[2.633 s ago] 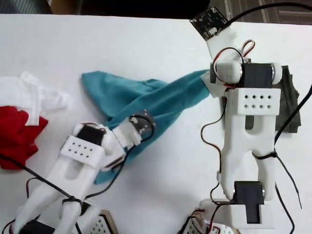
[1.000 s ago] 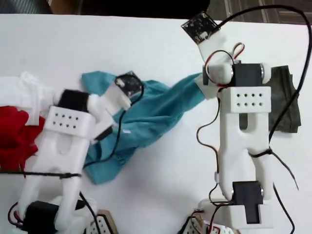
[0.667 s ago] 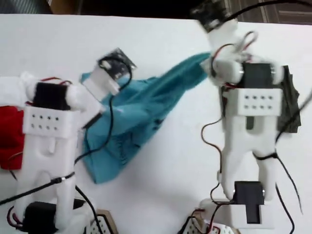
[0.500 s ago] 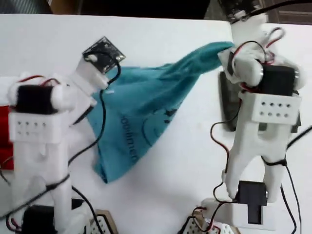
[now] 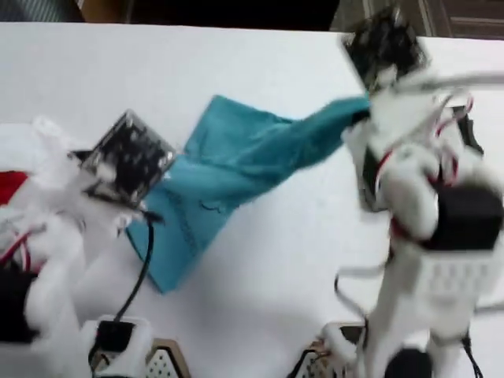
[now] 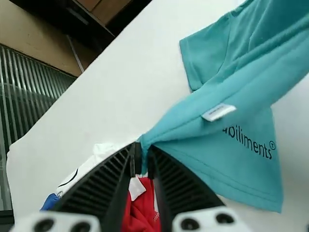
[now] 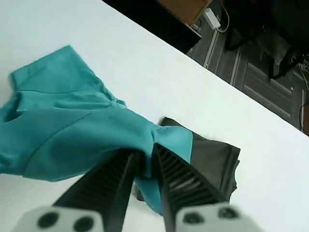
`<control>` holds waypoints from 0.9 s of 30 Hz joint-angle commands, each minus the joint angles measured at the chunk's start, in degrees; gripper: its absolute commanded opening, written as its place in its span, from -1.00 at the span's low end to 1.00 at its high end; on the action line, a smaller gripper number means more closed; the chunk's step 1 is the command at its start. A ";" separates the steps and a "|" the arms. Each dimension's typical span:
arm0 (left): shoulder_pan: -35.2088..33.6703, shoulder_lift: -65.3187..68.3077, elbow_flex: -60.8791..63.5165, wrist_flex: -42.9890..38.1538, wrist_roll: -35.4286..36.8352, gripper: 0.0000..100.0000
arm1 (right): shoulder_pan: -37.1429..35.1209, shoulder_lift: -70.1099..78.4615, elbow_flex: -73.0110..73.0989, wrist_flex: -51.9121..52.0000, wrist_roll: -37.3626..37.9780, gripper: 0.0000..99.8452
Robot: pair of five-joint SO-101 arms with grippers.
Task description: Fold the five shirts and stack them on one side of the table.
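Teal shirt stretched between left claw and right claw.

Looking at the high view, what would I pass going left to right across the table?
white shirt → left arm → teal shirt → right arm. The red shirt and dark shirt overlap these, so they are left out.

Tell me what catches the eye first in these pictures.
The teal shirt stands out: it hangs stretched between the left gripper and the right gripper, each shut on a bunched edge, with its lower part draped on the white table. A dark folded shirt lies on the table near the right gripper. A red shirt and a white one sit bunched at the table's left side.
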 commanded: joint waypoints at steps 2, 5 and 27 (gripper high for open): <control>-0.88 -2.99 7.25 -0.70 -2.11 -0.95 | -3.21 -10.15 23.38 -3.03 -0.44 -0.96; -5.27 -3.69 14.90 -5.01 -4.13 -0.95 | -2.95 -12.44 40.62 -11.91 0.00 -0.96; -16.00 -3.34 59.03 -38.15 -8.26 -0.95 | 1.10 -0.04 53.98 -20.97 2.55 -0.28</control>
